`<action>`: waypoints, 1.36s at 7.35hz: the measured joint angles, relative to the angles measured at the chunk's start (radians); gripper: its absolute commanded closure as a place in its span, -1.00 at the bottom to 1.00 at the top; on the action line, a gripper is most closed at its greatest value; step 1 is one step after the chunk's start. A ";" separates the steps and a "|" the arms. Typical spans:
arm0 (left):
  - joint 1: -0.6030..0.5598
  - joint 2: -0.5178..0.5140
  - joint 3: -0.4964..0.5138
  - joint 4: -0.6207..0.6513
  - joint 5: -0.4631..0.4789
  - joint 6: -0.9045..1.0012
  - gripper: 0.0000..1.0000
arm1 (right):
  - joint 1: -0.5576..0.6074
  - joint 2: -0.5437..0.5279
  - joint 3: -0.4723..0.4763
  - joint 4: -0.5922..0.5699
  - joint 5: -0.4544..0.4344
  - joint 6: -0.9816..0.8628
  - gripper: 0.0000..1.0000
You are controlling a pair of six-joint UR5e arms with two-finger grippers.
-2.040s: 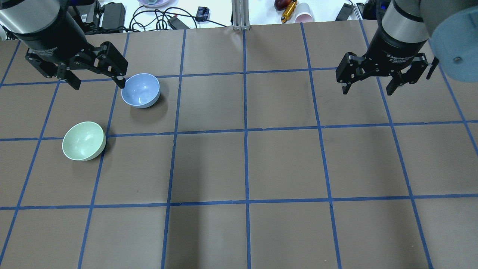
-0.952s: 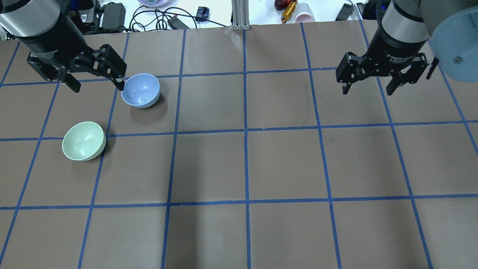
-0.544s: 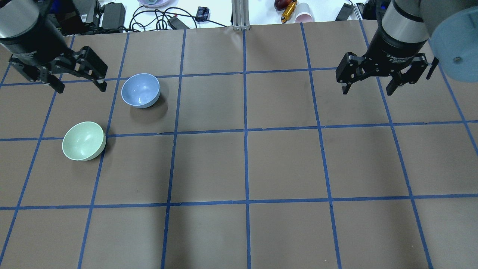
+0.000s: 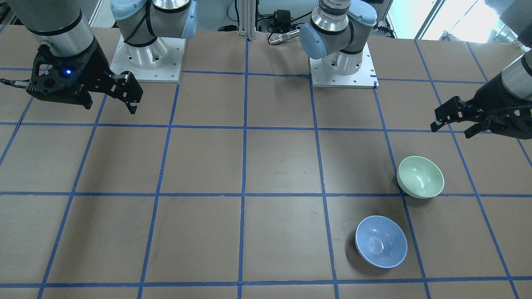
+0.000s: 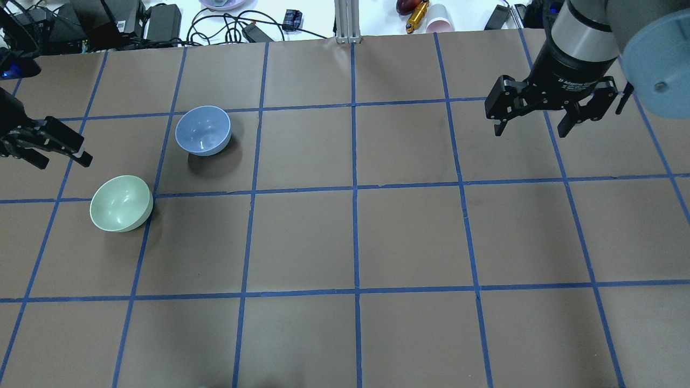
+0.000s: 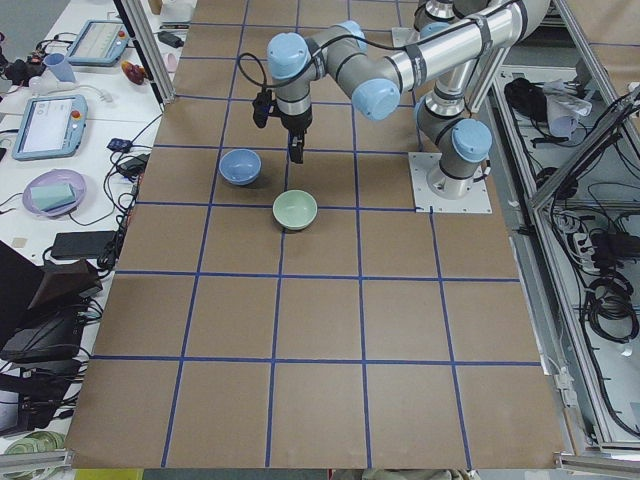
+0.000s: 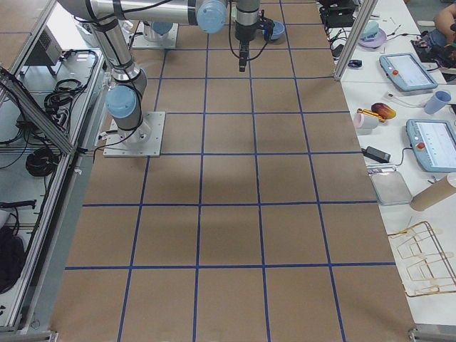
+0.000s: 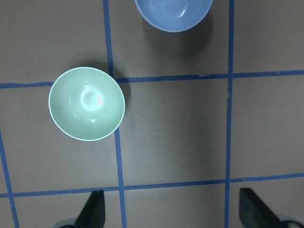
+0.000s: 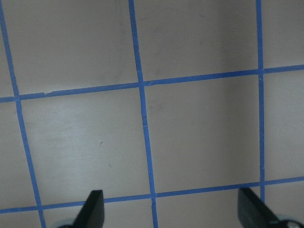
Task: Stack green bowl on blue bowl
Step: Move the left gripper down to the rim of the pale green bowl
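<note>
The green bowl [image 5: 121, 203] stands upright on the brown table at the left; it also shows in the front view [image 4: 420, 176] and the left wrist view [image 8: 87, 103]. The blue bowl [image 5: 203, 130] stands upright one grid square further back and right, apart from it [image 4: 381, 241] [image 8: 173, 12]. My left gripper [image 5: 60, 160] [image 4: 451, 131] is open and empty, raised above the table at the left edge, up and left of the green bowl. My right gripper [image 5: 531, 132] is open and empty, high over the far right of the table [image 4: 110, 109].
The table is brown paper with a blue tape grid [image 5: 354, 187]. Cables and power adapters [image 5: 161, 19], a pink cup [image 5: 437, 20] and a post [image 5: 347, 21] lie beyond the far edge. The two arm bases [image 4: 145, 54] [image 4: 341, 62] stand at the robot's side.
My left gripper has moved away from beside the blue bowl to the table's left edge, still open. The right arm and both bowls have not moved.
</note>
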 measured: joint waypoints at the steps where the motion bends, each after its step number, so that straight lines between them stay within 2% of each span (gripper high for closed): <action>1: 0.048 -0.042 -0.042 0.100 -0.005 0.063 -1.00 | 0.000 0.000 0.000 0.000 0.000 0.000 -1.00; 2: 0.084 -0.081 -0.076 0.181 -0.019 0.102 -1.00 | 0.000 0.000 0.000 0.000 0.000 0.000 -1.00; 6: 0.147 -0.220 -0.115 0.337 -0.081 0.178 -1.00 | 0.000 0.000 0.000 0.000 0.000 0.000 -1.00; 8: 0.150 -0.288 -0.130 0.420 -0.095 0.168 -1.00 | 0.000 0.000 0.000 0.000 0.000 0.000 -1.00; 10: 0.149 -0.330 -0.157 0.446 -0.112 0.095 -1.00 | 0.000 0.000 0.000 0.000 0.000 0.000 -1.00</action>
